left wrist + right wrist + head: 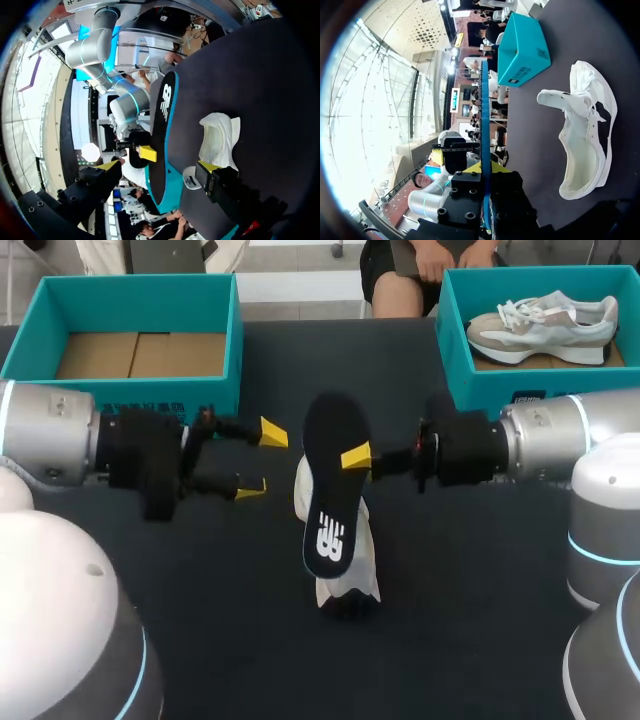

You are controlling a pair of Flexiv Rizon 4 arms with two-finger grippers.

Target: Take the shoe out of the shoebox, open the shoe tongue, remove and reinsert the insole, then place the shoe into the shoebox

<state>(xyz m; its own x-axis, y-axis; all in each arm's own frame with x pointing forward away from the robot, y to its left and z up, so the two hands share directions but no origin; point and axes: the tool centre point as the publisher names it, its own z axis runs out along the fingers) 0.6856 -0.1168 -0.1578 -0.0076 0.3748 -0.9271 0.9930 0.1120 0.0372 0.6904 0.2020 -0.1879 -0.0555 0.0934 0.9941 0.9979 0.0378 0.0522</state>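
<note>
Right tool (pixel 357 456) clamped on black insole (pixel 330 480), held roughly flat over white shoe (pixel 345 585) at tabletop middle. My left tool (pixel 262 460) spread, empty, just beside insole.

Risks, as I judge them:
- Thin insole pinched at one edge may swing or slip.
- Unheld shoe may tip or slide on reinsertion.

White logo on insole. Label on empty shoebox (pixel 130 280), far-left corner, unreadable.

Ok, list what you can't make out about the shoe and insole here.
- Head view: the insole covers most of the shoe, so its opening is hidden.
- Head view: only one of the right fingers shows. The other is behind the insole.
- Right wrist view: the insole shows edge-on, faces unseen.
</note>
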